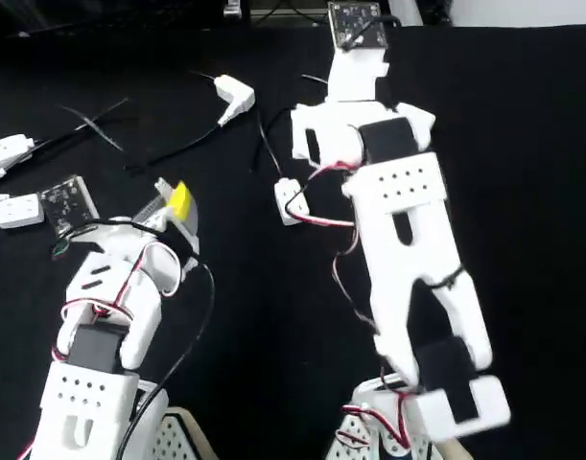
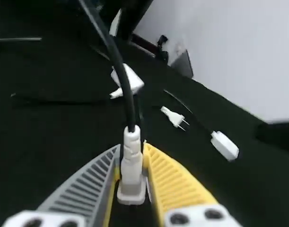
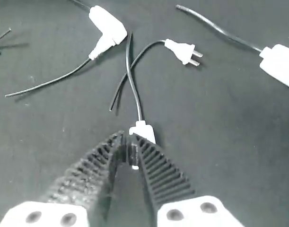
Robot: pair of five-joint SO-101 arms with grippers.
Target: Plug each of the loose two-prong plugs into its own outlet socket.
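My left gripper (image 2: 131, 147), with one grey and one yellow finger, is shut on a white two-prong plug (image 2: 131, 170) whose black cord runs away from it. In the high view this gripper (image 1: 170, 203) sits left of centre. My right gripper (image 3: 130, 138), with black ribbed fingers, is shut on a small white plug (image 3: 143, 130) well above the black table. Beyond it lie an angled white socket (image 3: 106, 26), a loose two-prong plug (image 3: 182, 49) and a rectangular white socket (image 3: 280, 64). The left wrist view shows the same angled socket (image 2: 127, 78), loose plug (image 2: 174, 118) and rectangular socket (image 2: 224, 144).
Two more white socket pieces (image 1: 10, 150) (image 1: 16, 211) lie at the table's left edge. The angled socket (image 1: 235, 96) lies at the upper middle. A small white rectangular piece (image 1: 291, 201) rests beside the right arm (image 1: 408, 249), which spans the table's centre. Thin black cords cross the mat.
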